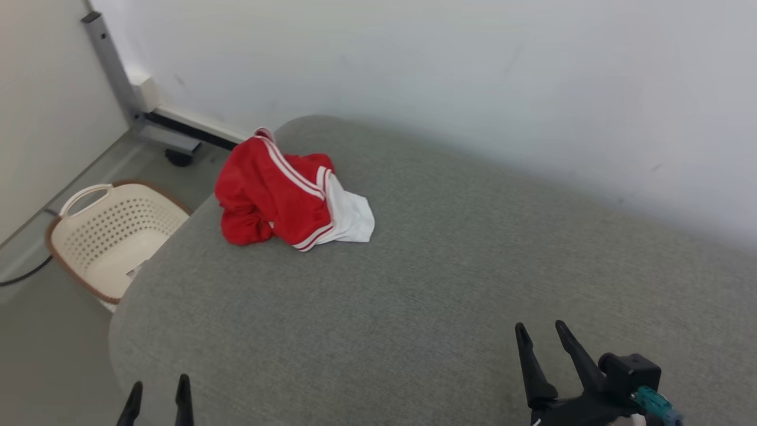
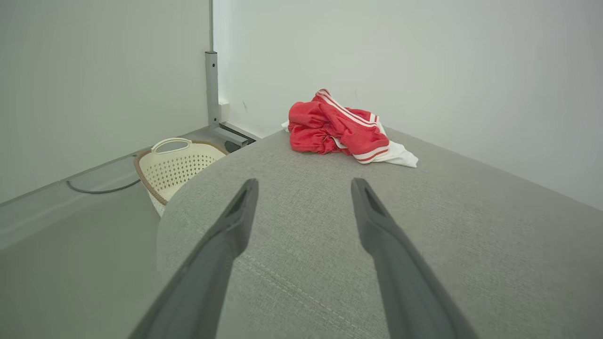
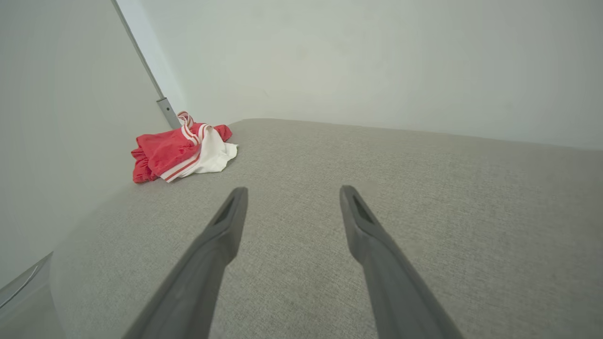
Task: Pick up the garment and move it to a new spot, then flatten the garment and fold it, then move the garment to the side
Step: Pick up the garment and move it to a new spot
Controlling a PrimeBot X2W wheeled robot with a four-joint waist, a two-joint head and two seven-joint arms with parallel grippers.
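Right now you have the garment (image 1: 278, 195) lying in a crumpled heap on the grey fabric-covered worktop (image 1: 414, 284), at about 11 o'clock in the head view, close to the worktop's far left corner. It is red with white stripes along its bands, and a white part spills out on its 3 o'clock side. Nothing is touching it.

Your left gripper (image 1: 161, 381) sits at 7 o'clock in the head view, low at the near edge of the worktop, with only the dark tips showing. In the left wrist view its fingers (image 2: 235, 221) stand spread apart with nothing between them, and the garment (image 2: 339, 129) lies well ahead of them at 12 o'clock.

Your right gripper (image 1: 539, 325) is at 5 o'clock in the head view, over the near part of the worktop, well apart from the garment. Its fingers (image 3: 221, 230) are likewise parted and empty in the right wrist view, where the garment (image 3: 165, 150) lies far off at 10 o'clock.

Beside the worktop, at 9 o'clock in the head view, you can see a cream perforated basket (image 1: 112, 231) standing on the floor (image 1: 53, 355). A grey metal post (image 1: 109, 59) rises by the wall (image 1: 473, 71) at 11 o'clock.
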